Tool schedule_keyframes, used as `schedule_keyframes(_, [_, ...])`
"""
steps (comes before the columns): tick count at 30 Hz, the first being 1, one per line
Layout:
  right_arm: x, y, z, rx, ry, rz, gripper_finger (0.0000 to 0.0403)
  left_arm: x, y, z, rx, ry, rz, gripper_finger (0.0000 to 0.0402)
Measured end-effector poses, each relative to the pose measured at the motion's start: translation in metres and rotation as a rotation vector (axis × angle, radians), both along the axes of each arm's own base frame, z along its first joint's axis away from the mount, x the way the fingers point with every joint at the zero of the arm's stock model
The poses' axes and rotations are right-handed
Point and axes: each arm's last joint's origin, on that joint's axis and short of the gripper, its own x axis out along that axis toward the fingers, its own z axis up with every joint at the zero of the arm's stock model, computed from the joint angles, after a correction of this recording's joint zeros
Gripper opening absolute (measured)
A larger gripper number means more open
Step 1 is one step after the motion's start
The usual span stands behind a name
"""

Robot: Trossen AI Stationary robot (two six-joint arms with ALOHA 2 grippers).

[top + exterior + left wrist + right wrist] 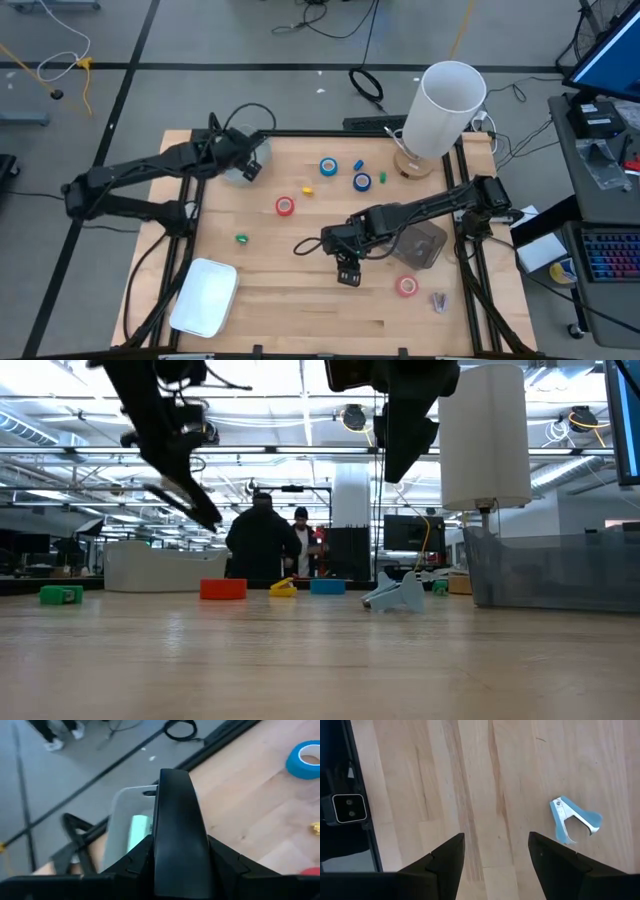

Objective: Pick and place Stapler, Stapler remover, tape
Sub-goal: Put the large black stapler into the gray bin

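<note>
Over mid-table, right gripper (496,836) spread wide above bare wood, staple remover (575,820) just beside the fingers, untouched, open board around; at the far left corner, left gripper (245,165) clamped on black stapler (175,820) above clear bin (120,815); tape rolls (285,206) scattered between

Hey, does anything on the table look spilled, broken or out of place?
Nothing looks spilled or broken. The tape rolls lie flat and scattered, the remover lies by itself, and the white tray sits askew.
</note>
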Motion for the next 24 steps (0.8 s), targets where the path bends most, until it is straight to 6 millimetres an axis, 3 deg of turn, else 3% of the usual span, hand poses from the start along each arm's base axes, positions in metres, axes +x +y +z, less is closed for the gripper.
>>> schedule_keyframes(10, [0.000,0.000,0.000,0.009,0.005,-0.025,0.0210,-0.017,0.036,-0.036,-0.099,-0.005,0.007,0.0134])
schedule_keyframes(24, [0.003,-0.001,0.001,0.017,-0.023,-0.034,0.0210,-0.027,0.041,-0.072,-0.144,-0.039,-0.011,0.0134])
